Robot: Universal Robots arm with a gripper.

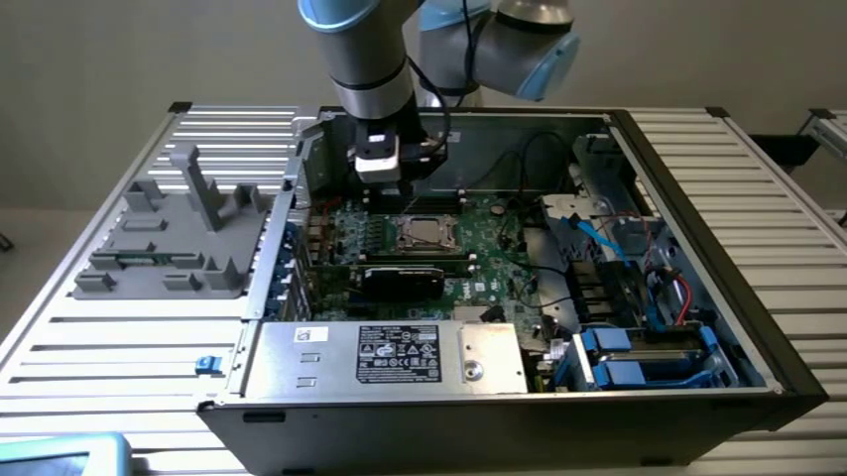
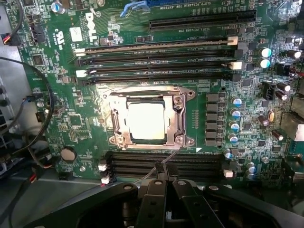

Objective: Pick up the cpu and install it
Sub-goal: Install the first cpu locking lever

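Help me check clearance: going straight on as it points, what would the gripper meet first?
Most likely the empty memory slots beside the socket, not the cpu: the shut gripper points down at the motherboard with its tips over those slots. Depth is unclear.

Straight above the cpu (image 2: 146, 120) in its socket frame (image 2: 115, 124) is free; memory slots (image 2: 156, 51) lie low on two opposite sides; the shut claw (image 2: 165, 181) hangs above the board. Case walls (image 1: 523, 127) box the bay in; a black card (image 1: 404, 280) sits just beside the socket; silver box (image 1: 384, 354), cables (image 1: 525, 164) and blue drive cage (image 1: 622, 362) crowd the exterior view's right.
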